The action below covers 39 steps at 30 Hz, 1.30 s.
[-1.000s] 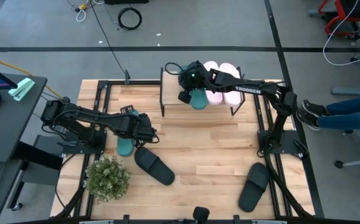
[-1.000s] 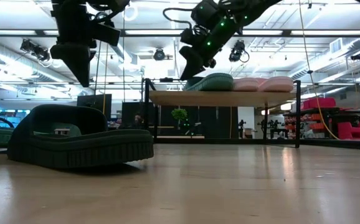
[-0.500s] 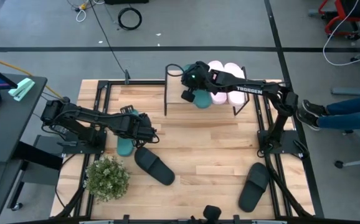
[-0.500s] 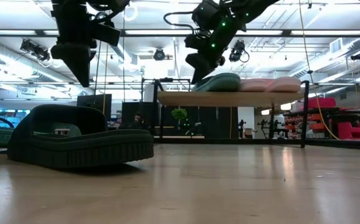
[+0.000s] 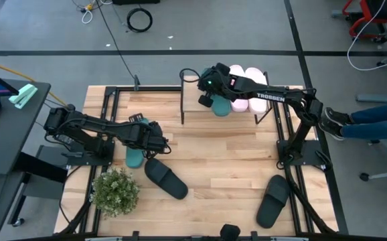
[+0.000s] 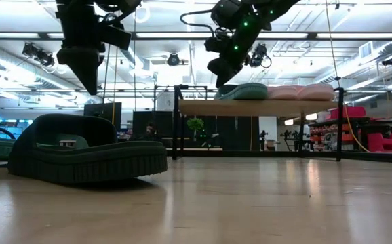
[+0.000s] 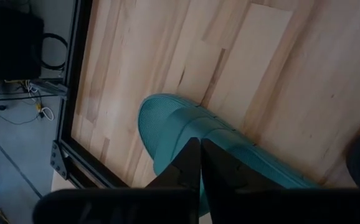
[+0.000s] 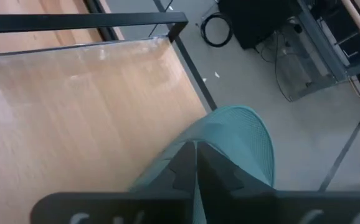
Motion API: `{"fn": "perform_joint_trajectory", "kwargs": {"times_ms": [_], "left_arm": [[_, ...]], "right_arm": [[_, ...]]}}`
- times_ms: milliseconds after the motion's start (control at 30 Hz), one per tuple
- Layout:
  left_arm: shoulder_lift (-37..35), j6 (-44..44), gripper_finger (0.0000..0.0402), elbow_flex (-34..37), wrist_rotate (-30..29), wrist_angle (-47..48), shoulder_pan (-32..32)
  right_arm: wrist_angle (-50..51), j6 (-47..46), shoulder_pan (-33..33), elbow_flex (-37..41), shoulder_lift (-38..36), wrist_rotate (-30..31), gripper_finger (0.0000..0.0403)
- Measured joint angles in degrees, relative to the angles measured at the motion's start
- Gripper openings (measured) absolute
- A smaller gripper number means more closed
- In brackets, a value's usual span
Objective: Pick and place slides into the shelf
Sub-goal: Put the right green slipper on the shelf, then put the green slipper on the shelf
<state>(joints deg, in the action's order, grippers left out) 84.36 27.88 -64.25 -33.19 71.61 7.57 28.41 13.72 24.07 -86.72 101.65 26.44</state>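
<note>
Both pincers closed, arms outstretched.

You can count two pink slides, two green slides, two black slides, one shelf and one plant.

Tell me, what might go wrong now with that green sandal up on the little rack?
1. The teal slide under the right gripper juts past the shelf's far edge, over the floor; it might tip off once released.
2. The shelf stands at the table's back edge, so a nudge from the arm could push it off.
The left gripper hangs over the other teal slide.
</note>
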Motion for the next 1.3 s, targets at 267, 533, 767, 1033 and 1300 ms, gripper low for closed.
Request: {"fn": "perform_joint_trajectory", "kwargs": {"times_ms": [267,533,767,1033,1300], "left_arm": [[0.01,-5.83,0.0037,0.0,0.1,0.28,-1.03],[0.01,-12.16,0.0115,0.0,8.16,0.73,-5.29],[0.0,-11.53,0.0176,4.84,8.72,0.96,-7.92],[0.0,-8.94,0.0205,15.62,11.77,0.26,-5.82],[0.0,-7.4,0.0192,18.48,2.25,-5.06,-6.53]], "right_arm": [[0.9,0.98,-3.25,0.02,-2.54,-1.51,0.0061],[6.1,-2.92,-11.05,0.02,-10.24,-3.41,0.0086],[16.97,-14.46,-21.59,0.02,-16.23,-7.73,0.0086],[21.52,-18.21,-32.38,0.02,-16.87,-8.42,0.0085],[21.44,-20.8,-36.16,0.02,-15.86,-8.35,0.0085]]}}
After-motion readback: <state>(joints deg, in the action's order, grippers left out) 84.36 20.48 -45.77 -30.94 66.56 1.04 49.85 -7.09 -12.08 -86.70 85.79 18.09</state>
